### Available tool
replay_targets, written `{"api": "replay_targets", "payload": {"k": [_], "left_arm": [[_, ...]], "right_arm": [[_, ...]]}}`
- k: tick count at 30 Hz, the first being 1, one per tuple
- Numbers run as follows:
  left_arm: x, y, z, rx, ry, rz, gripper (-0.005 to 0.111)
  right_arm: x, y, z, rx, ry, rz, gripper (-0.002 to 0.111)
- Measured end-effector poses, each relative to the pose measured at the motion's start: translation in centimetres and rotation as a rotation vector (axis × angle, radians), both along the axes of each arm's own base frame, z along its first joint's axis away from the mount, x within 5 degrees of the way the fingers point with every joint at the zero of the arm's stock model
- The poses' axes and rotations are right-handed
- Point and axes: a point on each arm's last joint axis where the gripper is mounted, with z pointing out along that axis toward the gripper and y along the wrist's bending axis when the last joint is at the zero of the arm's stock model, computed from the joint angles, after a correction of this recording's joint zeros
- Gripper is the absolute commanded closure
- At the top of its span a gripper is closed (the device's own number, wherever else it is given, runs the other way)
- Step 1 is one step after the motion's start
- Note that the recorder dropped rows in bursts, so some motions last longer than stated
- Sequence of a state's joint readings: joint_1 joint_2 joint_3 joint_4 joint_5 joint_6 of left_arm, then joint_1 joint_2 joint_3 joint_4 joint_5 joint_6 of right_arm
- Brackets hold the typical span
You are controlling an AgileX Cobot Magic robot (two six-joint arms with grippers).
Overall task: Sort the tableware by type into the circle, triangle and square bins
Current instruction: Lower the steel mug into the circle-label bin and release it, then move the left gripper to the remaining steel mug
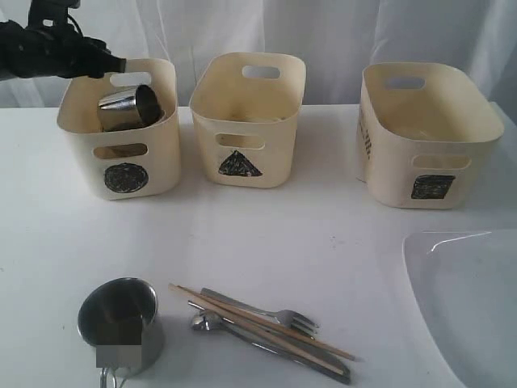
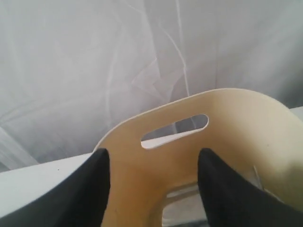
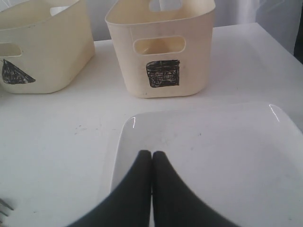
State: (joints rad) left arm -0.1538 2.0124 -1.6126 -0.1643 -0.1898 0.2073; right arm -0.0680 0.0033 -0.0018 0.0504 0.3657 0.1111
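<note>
Left fingers point(image 2: 90, 189) apart over circle bin point(image 1: 166, 153)

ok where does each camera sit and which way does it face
exterior: before the table, raised, facing across it; left arm over circle bin
left wrist: over that bin, facing its wall and curtain; jaws apart
right wrist: low over plate, facing square bin; jaws shut
shared: exterior and right wrist both show plate, square bin, triangle bin
</note>
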Motion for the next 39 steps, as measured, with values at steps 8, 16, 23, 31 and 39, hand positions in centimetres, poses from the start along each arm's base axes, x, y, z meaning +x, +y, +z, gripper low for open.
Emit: {"api": "replay_targets", "payload": {"k": [8,16,23,31,39], "left_arm": [[-0.9,0.1,2.6,-0.053,-0.035,0.012,0.046],[-6.3,0.2,8.6,-0.045,0.128,-0.068,0.048],[-12.4,0.0,7.0,0.031,0.743,-0.211,0.054],[-14.4,-0.3,4.9,0.004,1.023,-0.265,0.055],[-16.8,-1.5,-0.4,-0.152,1.232,-0.365,0.055]], "right_arm": [[0.0,0.0,0.0,0.000,0.000,0.000,0.108],[0.0,0.0,0.0,0.000,0.000,0.000,0.108],[0.0,0.0,0.0,0.000,0.000,0.000,0.108],[0.0,0.0,0.0,0.000,0.000,0.000,0.108],[0.0,0.0,0.0,0.000,0.000,0.000,0.108]]}}
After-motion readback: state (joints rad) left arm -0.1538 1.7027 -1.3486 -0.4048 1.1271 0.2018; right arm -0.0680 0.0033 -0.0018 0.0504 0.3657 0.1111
